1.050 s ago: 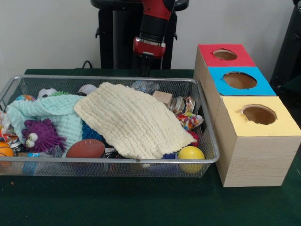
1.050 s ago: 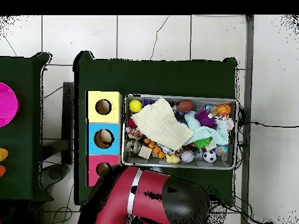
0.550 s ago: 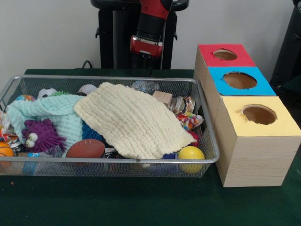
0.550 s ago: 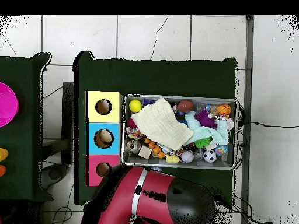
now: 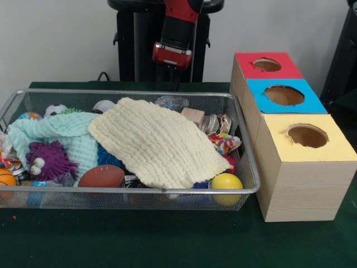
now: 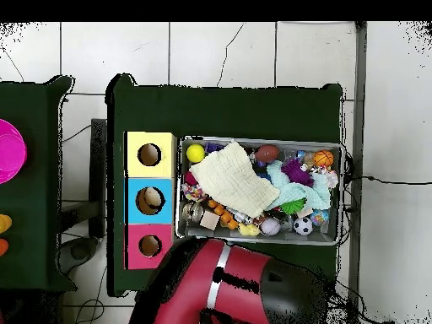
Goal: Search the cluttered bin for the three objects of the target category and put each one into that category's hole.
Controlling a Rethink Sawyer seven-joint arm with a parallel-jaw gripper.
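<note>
Covering the table (image 5: 167, 245) is dark green cloth, and on it stands a wire mesh bin (image 5: 128, 191) with a row of three wooden boxes just beside it. The red and black arm (image 5: 177, 28) hangs above the bin's far rim, its gripper (image 5: 167, 81) dark against the pedestal; I cannot tell whether the claw is wide or narrow. In the overhead view the arm's bulk (image 6: 228, 283) lies close to the bin's edge nearest the base.

The boxes are a yellow-topped box (image 5: 307, 167) nearest the camera, a blue-topped box (image 5: 284, 96) in the middle and a red-topped box (image 5: 266, 66) farthest, each with a round hole in its top. In the overhead view something pale shows inside the blue box's hole (image 6: 150, 200).

Inside the bin a cream cloth (image 5: 156, 142) lies spread over the middle of the clutter, and a mint-green cloth (image 5: 64, 134) lies partly under its edge. Around them sit a brown football (image 5: 101, 176), a purple spiky toy with big eyes (image 5: 49, 160), a yellow ball (image 5: 226, 182) in the front corner by the yellow box, a wooden block (image 5: 193, 116), an orange basketball (image 5: 5, 178) and a small soccer ball (image 6: 302, 226). Which of these the task wants cannot be told.
</note>
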